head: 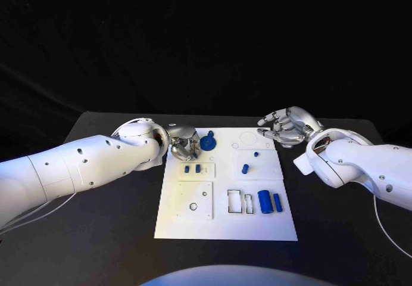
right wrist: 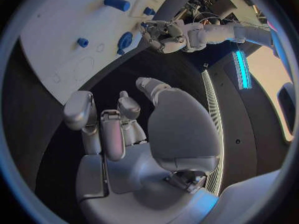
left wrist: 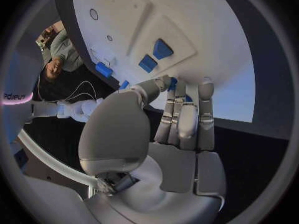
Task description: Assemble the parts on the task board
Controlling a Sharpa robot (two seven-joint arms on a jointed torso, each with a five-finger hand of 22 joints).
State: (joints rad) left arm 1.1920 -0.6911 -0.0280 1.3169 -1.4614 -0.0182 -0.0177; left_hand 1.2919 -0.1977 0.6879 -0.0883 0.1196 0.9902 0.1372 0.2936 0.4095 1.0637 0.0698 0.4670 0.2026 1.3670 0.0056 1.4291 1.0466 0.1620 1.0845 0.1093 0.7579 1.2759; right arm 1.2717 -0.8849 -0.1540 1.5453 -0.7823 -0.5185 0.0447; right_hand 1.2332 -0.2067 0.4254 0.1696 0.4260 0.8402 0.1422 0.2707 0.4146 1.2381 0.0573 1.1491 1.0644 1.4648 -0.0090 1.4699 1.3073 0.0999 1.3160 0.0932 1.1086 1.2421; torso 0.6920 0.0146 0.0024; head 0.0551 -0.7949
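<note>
- Your task board (head: 258, 223) is a flat, matte white rectangular plate lying in the middle of the black table (head: 103, 238), its long axis running away from the robot.
- Raised white square panels sit on the board; two outlined rectangular slots (head: 239, 201) lie toward its near right.
- Two blue cylinders (head: 270, 202), smooth and rounded, lie side by side just right of those slots, long axes pointing away from the robot, parallel to the board's long side.
- Two small blue blocks (head: 192, 169) stand in the panel on the left side of the board; in the left wrist view they look squarish with flat faces.
- A short blue peg (head: 244, 168) sits on the right-hand panel; a smaller blue bit lies just beyond it.
- A blue round piece (head: 208, 142), disc-like with a stub, rests near the board's far left corner, just beside your left hand.
- Left hand (head: 183, 145): silver, glossy metal, over the far left edge of the board. Fingers lie close together, pointing down at the board; whether they pinch anything, you cannot tell.
- Right hand (head: 286, 126): same silver finish, off the board's far right corner over the table, fingers curled loosely and apart, holding nothing.
</note>
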